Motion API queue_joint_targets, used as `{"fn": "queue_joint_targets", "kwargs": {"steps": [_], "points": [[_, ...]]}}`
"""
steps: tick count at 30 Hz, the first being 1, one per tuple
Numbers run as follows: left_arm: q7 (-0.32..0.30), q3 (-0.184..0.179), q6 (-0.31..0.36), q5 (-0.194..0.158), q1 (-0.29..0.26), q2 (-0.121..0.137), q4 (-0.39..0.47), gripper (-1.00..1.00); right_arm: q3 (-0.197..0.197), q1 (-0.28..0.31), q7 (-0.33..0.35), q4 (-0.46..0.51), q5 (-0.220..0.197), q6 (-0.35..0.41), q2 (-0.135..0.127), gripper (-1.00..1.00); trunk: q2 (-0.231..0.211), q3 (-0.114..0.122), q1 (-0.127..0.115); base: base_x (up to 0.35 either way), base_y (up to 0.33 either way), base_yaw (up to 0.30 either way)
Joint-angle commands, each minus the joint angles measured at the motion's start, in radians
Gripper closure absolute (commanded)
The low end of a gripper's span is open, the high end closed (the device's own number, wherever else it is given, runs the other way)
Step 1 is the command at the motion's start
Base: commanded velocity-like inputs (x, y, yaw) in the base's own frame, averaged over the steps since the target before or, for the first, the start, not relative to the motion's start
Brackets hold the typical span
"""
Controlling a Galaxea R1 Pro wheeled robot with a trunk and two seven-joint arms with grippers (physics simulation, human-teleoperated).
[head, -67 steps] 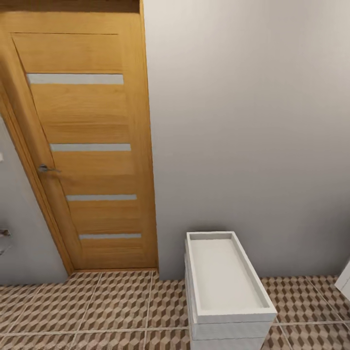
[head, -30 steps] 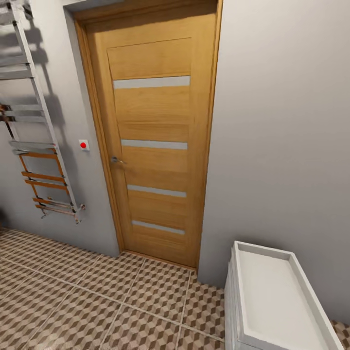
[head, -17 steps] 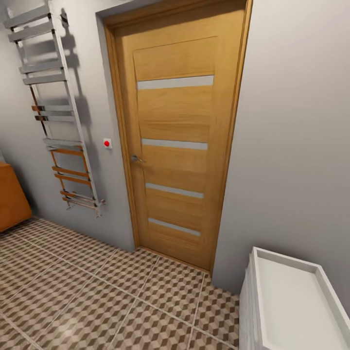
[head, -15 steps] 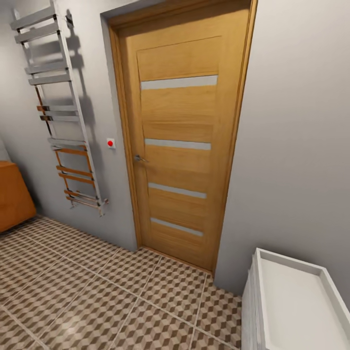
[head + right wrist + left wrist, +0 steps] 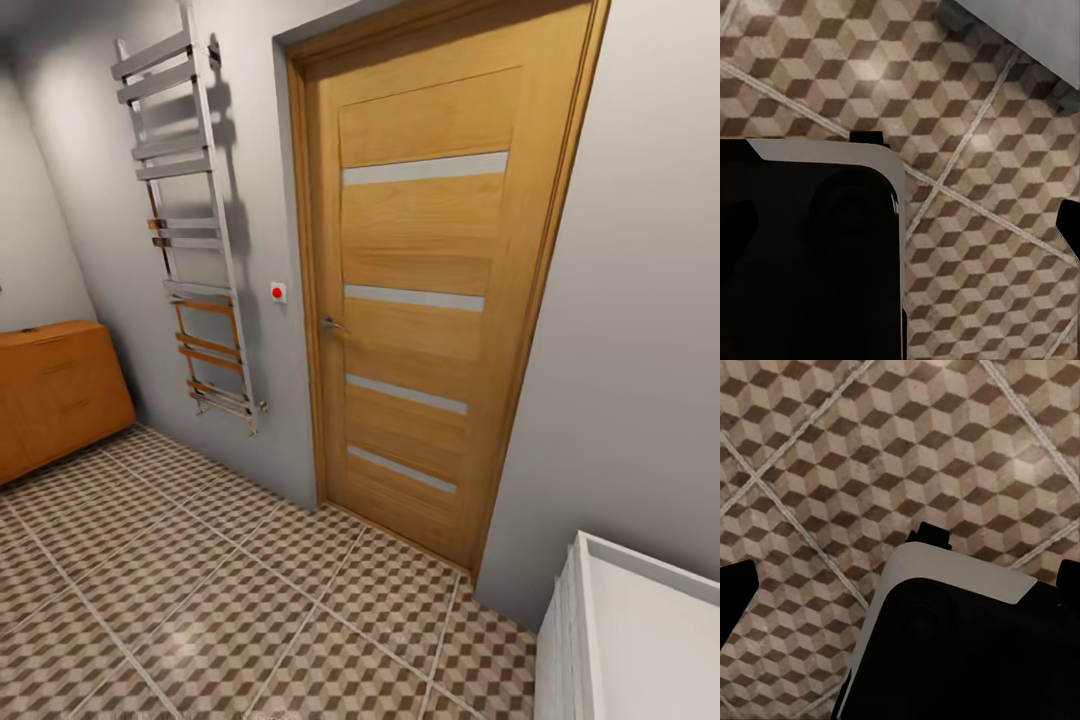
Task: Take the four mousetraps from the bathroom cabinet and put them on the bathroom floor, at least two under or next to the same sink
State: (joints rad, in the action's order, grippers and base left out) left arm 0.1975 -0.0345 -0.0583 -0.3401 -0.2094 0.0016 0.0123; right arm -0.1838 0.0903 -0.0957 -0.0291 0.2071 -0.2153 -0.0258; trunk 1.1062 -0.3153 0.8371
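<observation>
No mousetraps are in view. The orange-brown cabinet [image 5: 50, 390] stands against the wall at the far left of the head view, its drawers closed. Cube-patterned bathroom floor [image 5: 200, 600] stretches between it and me. A white unit with a recessed, basin-like top [image 5: 640, 640] sits at the lower right; I cannot tell whether it is the sink. In the left wrist view my left gripper [image 5: 904, 585] hangs open over the tiles [image 5: 870, 450], dark fingertips [image 5: 735, 585] at both edges. My right gripper [image 5: 900, 225] is also open above the floor [image 5: 982, 112], one fingertip [image 5: 1071, 221] showing.
A closed wooden door [image 5: 440, 300] with frosted strips fills the grey wall ahead. A metal towel rail [image 5: 195, 230] hangs left of it, beside a small red button [image 5: 277, 292]. My own black and white base [image 5: 952, 645] lies under both grippers.
The head view has swung left. The door and white unit slid right, the towel rail came fully into view, and the orange-brown cabinet appeared at the left.
</observation>
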Motion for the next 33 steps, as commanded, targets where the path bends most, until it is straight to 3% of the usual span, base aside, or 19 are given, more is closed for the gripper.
{"fn": "queue_joint_targets", "kwargs": {"steps": [1,15,33], "points": [[0.002,-0.004,-0.003,-0.006,-0.001,-0.001,-0.001,-1.00,-0.008,0.001,-0.004,-0.003,0.011,-0.006,0.000,-1.00,0.001,-0.001,0.000,0.000,0.000,0.277],[0.002,-0.004,-0.003,-0.007,-0.001,-0.005,-0.002,-1.00,-0.008,0.001,-0.004,-0.003,0.011,-0.006,-0.001,-1.00,0.001,-0.001,0.000,0.000,0.000,0.265],[0.002,-0.004,-0.002,-0.008,-0.001,-0.004,-0.002,-1.00,-0.006,0.002,-0.002,-0.003,0.012,-0.005,0.000,-1.00,0.001,-0.001,0.000,0.000,0.000,0.105]]}}
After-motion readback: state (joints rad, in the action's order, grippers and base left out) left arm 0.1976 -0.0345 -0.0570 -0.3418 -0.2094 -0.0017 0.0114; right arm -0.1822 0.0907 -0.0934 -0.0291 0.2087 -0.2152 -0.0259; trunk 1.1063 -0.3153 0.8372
